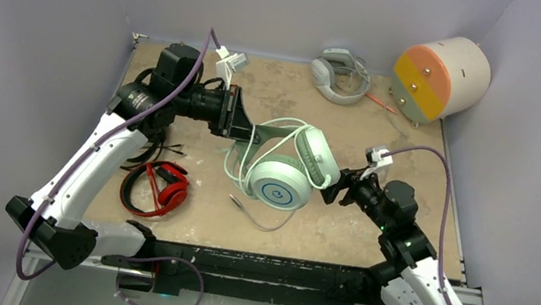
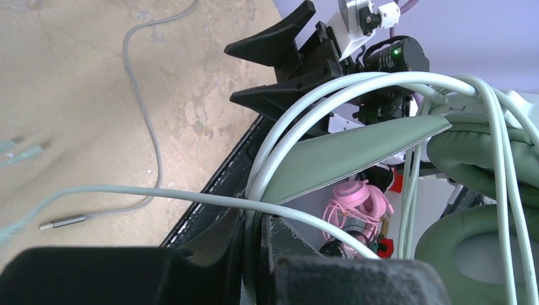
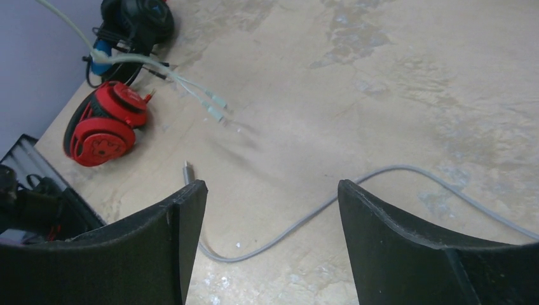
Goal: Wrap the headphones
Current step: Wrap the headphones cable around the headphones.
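Observation:
My left gripper (image 1: 245, 128) is shut on the headband (image 2: 343, 152) of the pale mint-green and white headset (image 1: 279, 178) and holds it tilted above the table middle. Its thin mint cable (image 2: 299, 108) loops several times over the headband. My right gripper (image 1: 333, 191) is open and empty just right of the ear cups; it also shows in the left wrist view (image 2: 279, 70). The red-and-black headset (image 1: 161, 189) lies front left. The black headset with blue cups (image 3: 136, 22) lies beyond it, mostly hidden under my left arm in the top view.
A grey cable (image 3: 356, 184) with a metal plug (image 1: 233, 199) trails on the table below the held headset. A grey-white headset (image 1: 340, 74) lies at the back. An orange-and-yellow-faced cylinder (image 1: 440, 77) stands at the back right corner. Walls close three sides.

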Controlling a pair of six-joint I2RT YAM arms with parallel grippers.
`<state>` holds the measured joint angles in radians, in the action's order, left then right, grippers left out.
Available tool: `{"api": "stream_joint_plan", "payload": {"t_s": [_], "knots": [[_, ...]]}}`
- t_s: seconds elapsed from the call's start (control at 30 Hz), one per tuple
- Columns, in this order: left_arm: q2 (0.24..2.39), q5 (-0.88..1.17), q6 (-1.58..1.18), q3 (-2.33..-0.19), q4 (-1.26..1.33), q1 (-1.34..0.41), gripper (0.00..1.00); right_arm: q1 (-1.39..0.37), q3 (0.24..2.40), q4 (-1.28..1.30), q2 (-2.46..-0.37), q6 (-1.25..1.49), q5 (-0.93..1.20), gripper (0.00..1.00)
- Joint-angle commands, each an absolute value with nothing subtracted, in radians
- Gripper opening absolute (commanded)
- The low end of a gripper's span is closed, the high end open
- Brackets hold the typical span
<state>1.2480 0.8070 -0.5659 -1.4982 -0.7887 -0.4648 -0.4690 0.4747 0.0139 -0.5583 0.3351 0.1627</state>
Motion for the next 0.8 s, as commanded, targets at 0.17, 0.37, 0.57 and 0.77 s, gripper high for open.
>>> {"api": "stream_joint_plan", "payload": {"t_s": [0.17,0.37,0.57,0.77], "knots": [[1.264,0.69,-0.566,-1.572,-0.883,-0.459,0.0,-0.466,0.386,-0.453,-0.767,0.491,0.413,0.82],[1.256,0.694,-0.573,-1.564,-0.889,-0.46,0.0,-0.48,0.367,-0.772,-0.986,0.536,0.535,0.97],[1.255,0.695,-0.576,-1.571,-0.9,-0.461,0.0,-0.609,0.426,-0.909,-1.147,0.426,0.516,0.91],[1.251,0.697,-0.58,-1.569,-0.908,-0.462,0.0,-0.647,0.493,-1.156,-1.332,0.446,0.575,0.84]]}}
